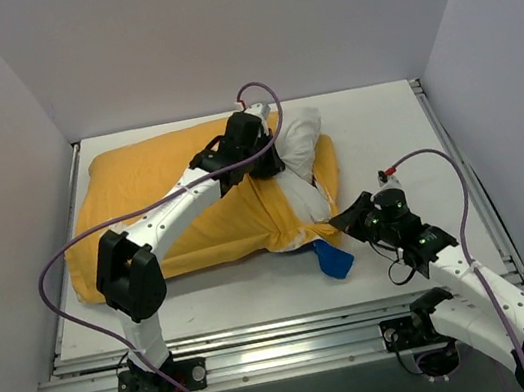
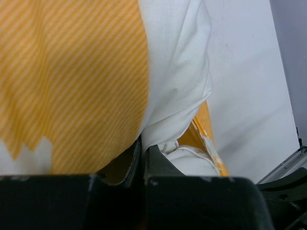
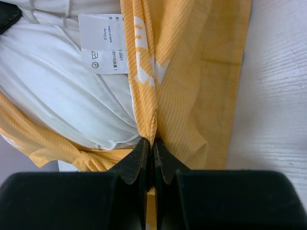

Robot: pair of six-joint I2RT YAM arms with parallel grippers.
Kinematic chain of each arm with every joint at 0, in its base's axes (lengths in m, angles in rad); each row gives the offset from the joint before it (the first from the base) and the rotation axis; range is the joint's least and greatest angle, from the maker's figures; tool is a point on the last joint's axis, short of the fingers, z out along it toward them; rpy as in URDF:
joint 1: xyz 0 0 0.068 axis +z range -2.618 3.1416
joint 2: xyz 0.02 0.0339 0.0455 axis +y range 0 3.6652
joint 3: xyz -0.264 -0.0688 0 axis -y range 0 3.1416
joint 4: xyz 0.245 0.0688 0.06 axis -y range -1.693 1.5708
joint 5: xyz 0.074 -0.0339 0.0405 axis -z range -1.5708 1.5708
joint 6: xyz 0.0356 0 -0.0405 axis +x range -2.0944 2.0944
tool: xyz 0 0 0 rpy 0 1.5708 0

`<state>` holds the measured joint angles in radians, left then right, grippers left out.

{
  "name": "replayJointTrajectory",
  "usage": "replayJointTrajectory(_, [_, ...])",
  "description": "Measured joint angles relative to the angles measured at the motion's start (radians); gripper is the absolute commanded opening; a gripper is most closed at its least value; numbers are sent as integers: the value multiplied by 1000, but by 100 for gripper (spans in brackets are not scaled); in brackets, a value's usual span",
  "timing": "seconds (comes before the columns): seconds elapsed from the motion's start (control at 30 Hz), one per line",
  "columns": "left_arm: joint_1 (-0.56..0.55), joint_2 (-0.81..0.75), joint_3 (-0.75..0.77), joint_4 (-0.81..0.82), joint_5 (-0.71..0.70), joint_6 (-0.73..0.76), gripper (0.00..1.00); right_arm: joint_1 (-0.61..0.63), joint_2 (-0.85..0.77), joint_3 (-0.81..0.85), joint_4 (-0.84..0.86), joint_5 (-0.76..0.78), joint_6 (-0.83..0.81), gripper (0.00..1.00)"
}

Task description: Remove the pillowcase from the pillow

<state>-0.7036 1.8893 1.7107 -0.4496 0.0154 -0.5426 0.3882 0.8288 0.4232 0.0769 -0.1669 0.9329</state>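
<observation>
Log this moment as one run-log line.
left claw: shut on pillow | right claw: shut on pillowcase edge | pillow: white end exposed, rest covered | status: removal unfinished

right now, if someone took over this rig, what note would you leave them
Left tool: shut, pinching the white pillow at its exposed end.
Right tool: shut on the edge of the pillowcase, near where the pillow comes out.
Done: one end of the pillow pokes out of the case, its tag showing.
Left: most of the pillow is inside the case; pull the two apart until it is free.
</observation>
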Motion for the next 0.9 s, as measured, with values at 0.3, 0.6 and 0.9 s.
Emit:
replayJointTrajectory(0.3, [76,-65,9,-41,90,-18,2,-3,-44,-35,-46,-18,11,0])
replayJointTrajectory(0.6, [82,-114,-30,21,256,-29,2,-16,57,-103,179,-131,-8,7])
replayJointTrajectory(0.9, [-18,-218,-139,105,204,-16,45,-15,153,37,-67,-72,-207,81])
